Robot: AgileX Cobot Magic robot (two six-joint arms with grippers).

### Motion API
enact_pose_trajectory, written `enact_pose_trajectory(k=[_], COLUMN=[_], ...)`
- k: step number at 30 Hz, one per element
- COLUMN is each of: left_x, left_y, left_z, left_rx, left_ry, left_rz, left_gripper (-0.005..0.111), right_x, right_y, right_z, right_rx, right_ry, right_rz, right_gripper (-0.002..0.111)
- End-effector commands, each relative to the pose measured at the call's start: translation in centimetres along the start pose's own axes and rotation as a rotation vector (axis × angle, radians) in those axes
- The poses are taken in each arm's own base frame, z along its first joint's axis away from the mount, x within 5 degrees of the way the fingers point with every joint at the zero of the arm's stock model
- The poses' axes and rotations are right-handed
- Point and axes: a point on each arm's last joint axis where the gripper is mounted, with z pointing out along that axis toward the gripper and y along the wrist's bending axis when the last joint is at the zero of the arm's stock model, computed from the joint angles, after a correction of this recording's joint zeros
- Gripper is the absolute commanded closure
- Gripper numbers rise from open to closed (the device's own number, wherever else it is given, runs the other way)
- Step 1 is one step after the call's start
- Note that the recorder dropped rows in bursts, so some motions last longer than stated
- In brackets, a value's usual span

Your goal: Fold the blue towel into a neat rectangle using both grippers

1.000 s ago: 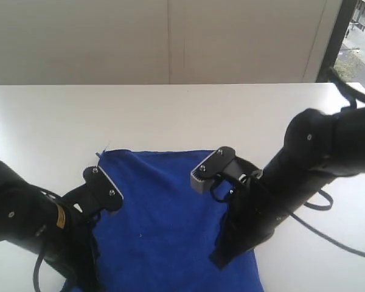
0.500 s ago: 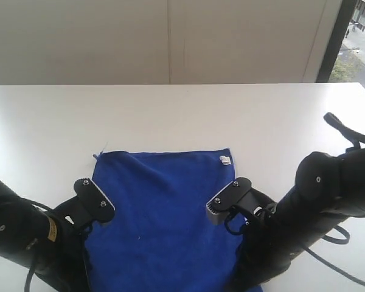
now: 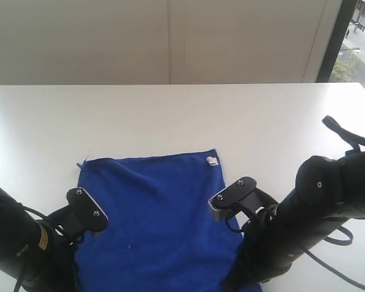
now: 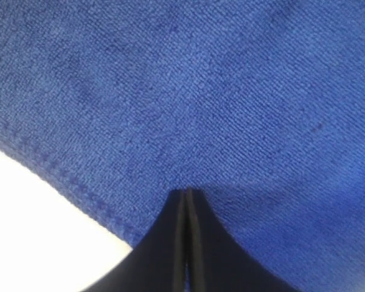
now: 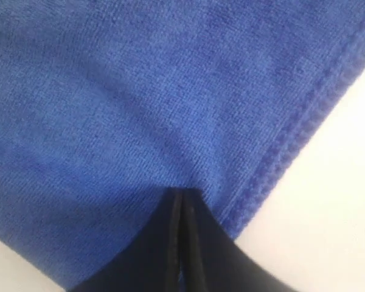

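Plainly, the left gripper (image 4: 187,193) and right gripper (image 5: 181,193) each pinch shut on the blue towel (image 3: 158,207) at its side hems. The cloth runs lengthwise toward the upper frame, equally near both.

A white table (image 3: 170,115), blue towel (image 3: 158,213) flat on its near side

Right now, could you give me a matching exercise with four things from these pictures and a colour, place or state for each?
1 blue towel
2 white tag
3 left gripper
4 right gripper

a. shut on the towel's right edge
b. spread on the white table
c. shut on the towel's left edge
d. at the towel's far right corner

Pairs: 1-b, 2-d, 3-c, 4-a
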Motion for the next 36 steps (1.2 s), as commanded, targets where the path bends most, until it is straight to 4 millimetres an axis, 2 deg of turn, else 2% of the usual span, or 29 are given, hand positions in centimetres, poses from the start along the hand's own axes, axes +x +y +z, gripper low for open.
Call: enact_pose_trajectory(k=[1,7,12,15,17,20,24,29,33,36], left_x=[0.2,-2.2,-4.4,-5.5,-5.9,-5.8,-6.0,-6.7,-6.8,-6.6], left_y=[-0.1,0.3,1.0,2.8,4.7,6.9,8.2,8.6,8.8,8.8], left_z=[-0.1,-2.6,-4.8,-5.1,-5.0,-4.3,-2.7,-0.7,0.8,2.0], left_rx=[-0.005,-0.037,-0.096,-0.133,-0.152,-0.167,-0.184,-0.174,-0.169,-0.164], left_ry=[-0.038,-0.203,-0.337,-0.41,-0.424,-0.414,-0.434,-0.474,-0.471,-0.433], left_rz=[0.003,0.025,0.078,0.004,-0.108,-0.244,-0.297,-0.36,-0.373,-0.365], left_gripper=[0.107,0.107,0.107,0.107,0.107,0.107,0.107,0.107,0.107,0.107], right_x=[0.1,-1.4,-3.6,-5.5,-7.0,-9.9,-13.8,-17.7,-19.5,-20.0], right_y=[0.0,0.7,0.8,0.5,-0.2,-2.0,-4.9,-7.0,-7.5,-8.1], right_z=[-0.9,-4.6,-7.5,-8.0,-8.0,-7.9,-6.4,-2.1,1.3,3.3], right_rx=[0.022,0.033,0.058,0.075,0.091,0.118,0.123,0.057,-0.041,-0.05], right_ry=[-0.003,-0.132,-0.263,-0.324,-0.354,-0.396,-0.412,-0.326,-0.254,-0.227], right_rz=[-0.057,-0.092,-0.08,-0.052,-0.043,-0.014,0.045,0.022,0.01,0.004], right_gripper=[0.108,0.108,0.108,0.108,0.108,0.108,0.108,0.108,0.108,0.108])
